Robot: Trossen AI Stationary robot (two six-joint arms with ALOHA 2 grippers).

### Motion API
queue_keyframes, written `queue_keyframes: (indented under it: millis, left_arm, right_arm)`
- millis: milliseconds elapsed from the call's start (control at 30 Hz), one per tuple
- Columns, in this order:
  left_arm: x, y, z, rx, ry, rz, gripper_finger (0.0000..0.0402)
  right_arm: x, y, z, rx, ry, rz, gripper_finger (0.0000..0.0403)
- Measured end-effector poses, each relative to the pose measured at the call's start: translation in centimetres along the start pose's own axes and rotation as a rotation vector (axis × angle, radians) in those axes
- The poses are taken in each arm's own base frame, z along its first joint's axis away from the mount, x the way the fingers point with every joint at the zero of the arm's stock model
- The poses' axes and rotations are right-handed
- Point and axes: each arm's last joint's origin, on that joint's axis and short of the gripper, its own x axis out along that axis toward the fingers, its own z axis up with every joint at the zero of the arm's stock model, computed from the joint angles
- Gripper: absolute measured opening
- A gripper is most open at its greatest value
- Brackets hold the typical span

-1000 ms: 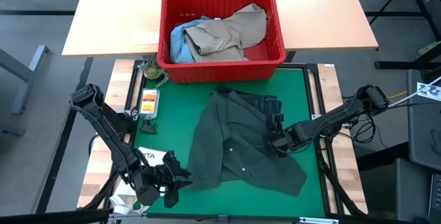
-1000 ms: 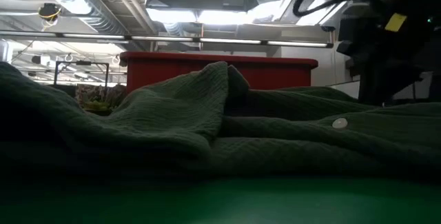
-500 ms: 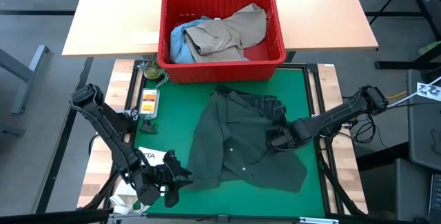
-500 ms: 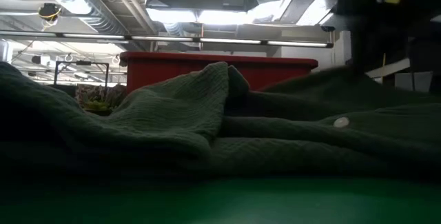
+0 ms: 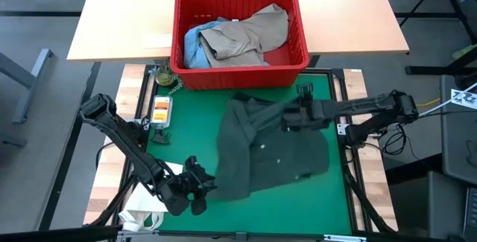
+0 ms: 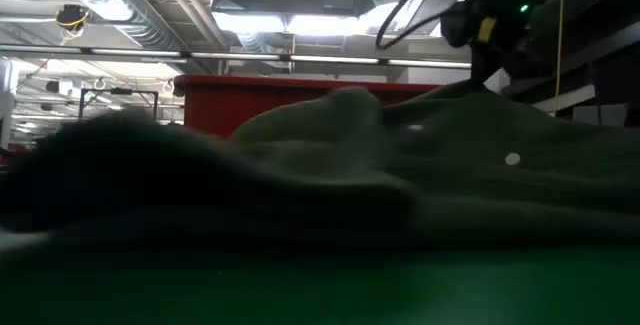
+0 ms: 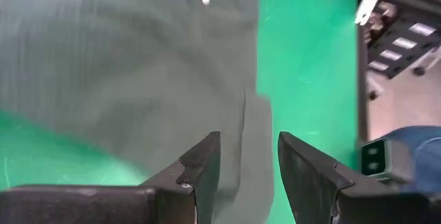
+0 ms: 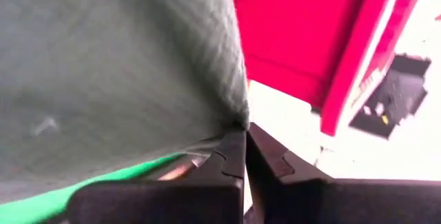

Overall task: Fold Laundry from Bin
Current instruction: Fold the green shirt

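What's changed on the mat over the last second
The right gripper, shut on the green shirt, has carried its edge up the mat toward the red bin, folding the shirt narrower. The left gripper crept slightly toward the shirt, jaws still open. The bin's clothes stayed put.

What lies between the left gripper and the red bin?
The green shirt, spread on the mat, fills most of that stretch between the left gripper and the bin; the high view shows it.

shirt (image 5: 268,156) on mat (image 5: 339,197) — bin (image 5: 240,72) behind — garments (image 5: 238,37) inside
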Motion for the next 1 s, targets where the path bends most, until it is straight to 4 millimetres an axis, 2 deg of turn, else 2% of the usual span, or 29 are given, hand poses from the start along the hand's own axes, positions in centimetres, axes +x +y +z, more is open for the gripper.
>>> queue_keyframes:
  millis: [200,400,600,767,867,1000]
  left_arm:
    - [2.5,0.3,-0.9,0.023,0.041,0.060,0.0140]
    - [4.5,0.8,-1.3,0.031,0.059,0.119,0.0140]
    - [6.1,0.7,-1.4,0.007,0.042,0.119,0.0139]
    - [8.2,-0.2,-1.6,0.080,-0.014,0.063,0.0139]
    - [9.4,-0.7,-1.6,0.141,-0.054,0.014,0.0139]
    - [10.6,-1.2,-1.1,0.194,-0.122,-0.045,0.0139]
  right_arm:
    - [3.5,-3.0,0.0,0.055,0.060,-0.029,0.0004]
    - [5.8,-5.1,0.9,0.127,-0.096,0.115,0.0005]
    - [6.5,-5.5,0.8,0.170,-0.164,0.213,0.0005]
    - [6.5,-5.4,0.8,0.161,-0.166,0.221,0.0009]
    - [6.5,-5.4,0.8,0.159,-0.167,0.221,0.0031]
    - [6.5,-5.4,0.8,0.159,-0.168,0.221,0.0088]
